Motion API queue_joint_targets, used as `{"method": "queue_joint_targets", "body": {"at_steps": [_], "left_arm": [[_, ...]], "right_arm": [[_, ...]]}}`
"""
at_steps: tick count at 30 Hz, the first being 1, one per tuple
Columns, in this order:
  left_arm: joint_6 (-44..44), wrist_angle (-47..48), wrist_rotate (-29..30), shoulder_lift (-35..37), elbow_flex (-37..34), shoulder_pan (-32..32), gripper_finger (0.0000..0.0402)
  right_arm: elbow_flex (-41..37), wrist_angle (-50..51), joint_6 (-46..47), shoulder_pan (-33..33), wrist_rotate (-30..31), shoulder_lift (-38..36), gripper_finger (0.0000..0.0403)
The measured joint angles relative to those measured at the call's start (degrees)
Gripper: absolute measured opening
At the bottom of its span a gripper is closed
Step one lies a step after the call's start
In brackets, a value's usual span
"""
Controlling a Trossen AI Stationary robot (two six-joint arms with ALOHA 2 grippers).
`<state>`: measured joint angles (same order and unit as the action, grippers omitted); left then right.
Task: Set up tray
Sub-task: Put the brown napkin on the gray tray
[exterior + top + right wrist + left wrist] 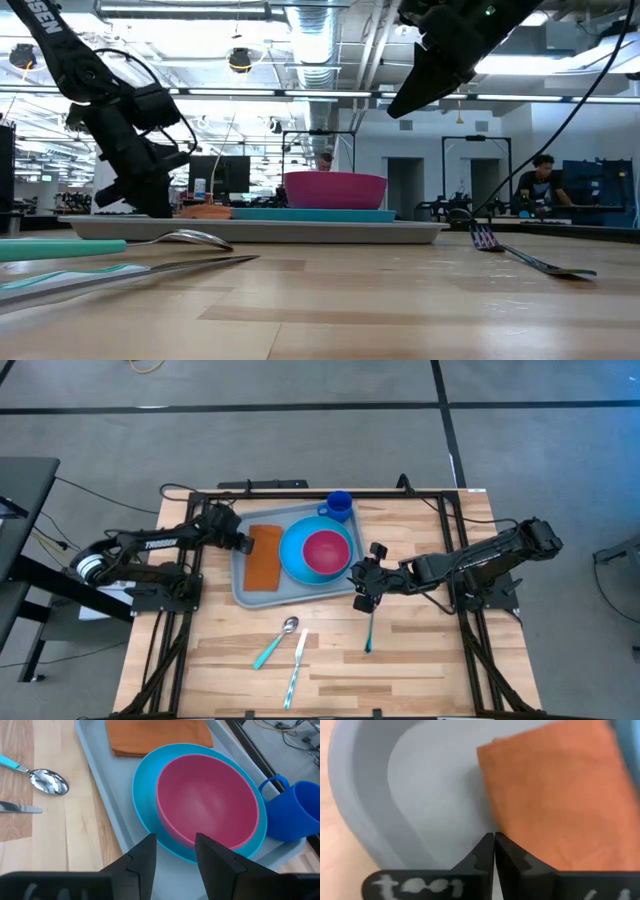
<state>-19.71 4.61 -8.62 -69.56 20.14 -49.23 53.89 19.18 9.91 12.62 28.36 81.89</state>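
Note:
The light grey-blue tray (300, 593) lies flat on the wooden table. In it are a rust-brown napkin (264, 557) on the left and a pink bowl (327, 549) standing on a round blue plate (296, 556). A blue cup (339, 506) sits at the tray's far right corner. My left gripper (243, 544) is shut, low over the tray floor (420, 795), its tips at the napkin's left edge (492, 827). My right gripper (175, 847) is open and hovers well above the tray's near right corner (362, 585), touching nothing. My left gripper (494, 840) has its shut fingertips down at the napkin's left edge, where that edge meets the tray floor, and comes in slanting from the table's left. I cannot tell whether the tips touch the napkin or the tray.
On the bare wood nearer than the tray lie a spoon (277, 641) and a knife (297, 665), both with teal handles. A fork (369, 630) lies to their right, below my right gripper. People and desks show in the room behind the table.

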Motion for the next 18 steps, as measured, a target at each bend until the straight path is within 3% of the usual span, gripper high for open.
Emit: {"method": "queue_joint_targets", "body": {"at_steps": [4,10,18], "left_arm": [[-0.6,-3.8,0.5,3.4,0.0,0.0,0.0003],[0.9,-5.0,-4.3,6.8,0.0,0.0,0.0004],[1.8,5.1,-1.2,6.7,0.0,0.2,0.0004]], "right_arm": [[0.0,-0.1,-1.4,0.0,0.0,0.0,0.0128],[0.0,-0.4,-2.3,-0.4,0.1,0.0,0.0127],[0.0,-0.7,-2.4,-0.4,0.0,0.0,0.0127]]}}
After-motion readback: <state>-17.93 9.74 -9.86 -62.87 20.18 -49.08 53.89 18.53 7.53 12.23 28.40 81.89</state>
